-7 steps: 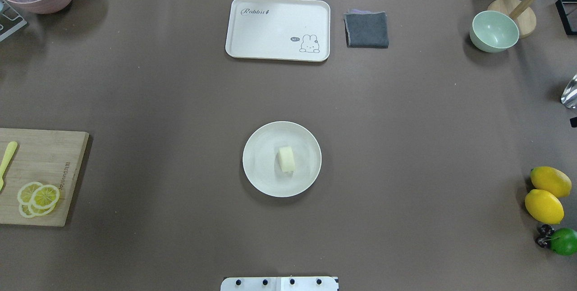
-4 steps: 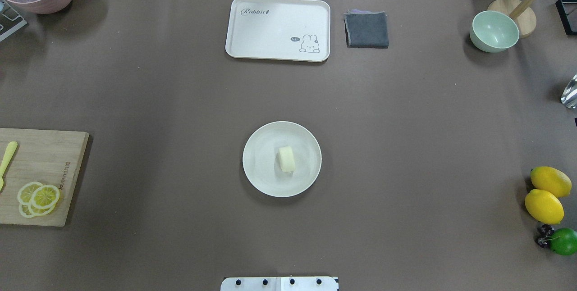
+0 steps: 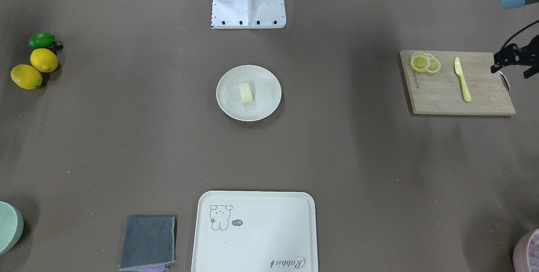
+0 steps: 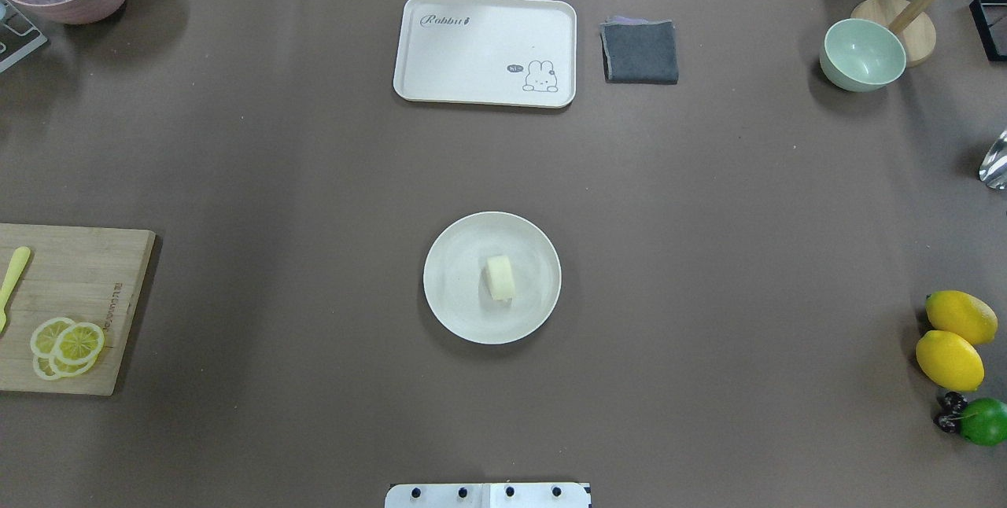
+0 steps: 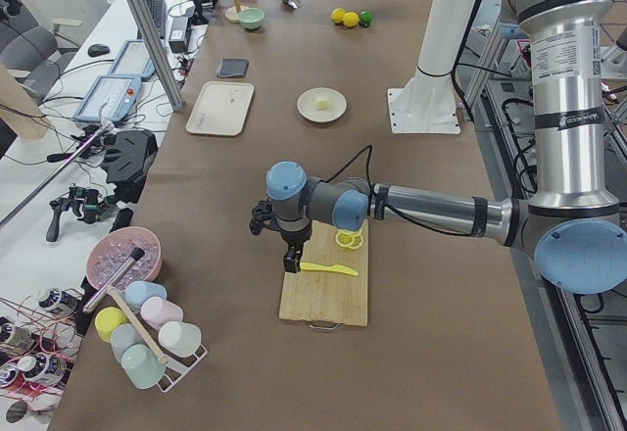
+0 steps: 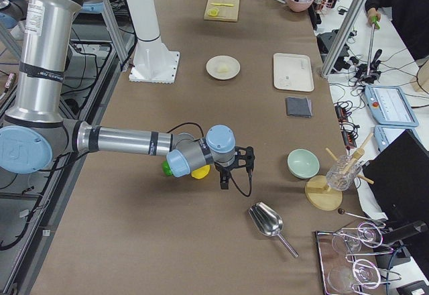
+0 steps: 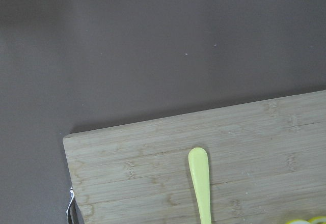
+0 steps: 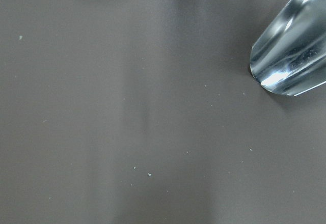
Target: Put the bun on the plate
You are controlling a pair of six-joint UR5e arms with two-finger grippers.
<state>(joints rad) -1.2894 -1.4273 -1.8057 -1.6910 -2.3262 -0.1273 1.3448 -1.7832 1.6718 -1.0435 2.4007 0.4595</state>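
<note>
The bun (image 4: 499, 277), a small pale cream lump, lies near the middle of the round cream-white plate (image 4: 450, 256) at the table's centre; the front-facing view shows the same bun (image 3: 246, 93) on the plate (image 3: 227, 99). Neither gripper is near it. The left gripper (image 5: 291, 258) hangs over the far-left end of the wooden cutting board (image 5: 323, 299); it is open. The right gripper (image 6: 224, 180) hovers low beside the lemons at the table's right end, and it is open too. No fingers show in the wrist views.
On the cutting board (image 4: 79, 272) lie lemon slices (image 4: 67, 344) and a yellow knife (image 4: 14, 276). A cream tray (image 4: 472, 44) and grey cloth (image 4: 639, 52) sit at the far edge. A green bowl (image 4: 861, 56), a metal scoop (image 6: 268, 221) and lemons (image 4: 949, 358) occupy the right end.
A small dark part at the overhead view's right edge has slid out of view. The bun and plate have not moved.
</note>
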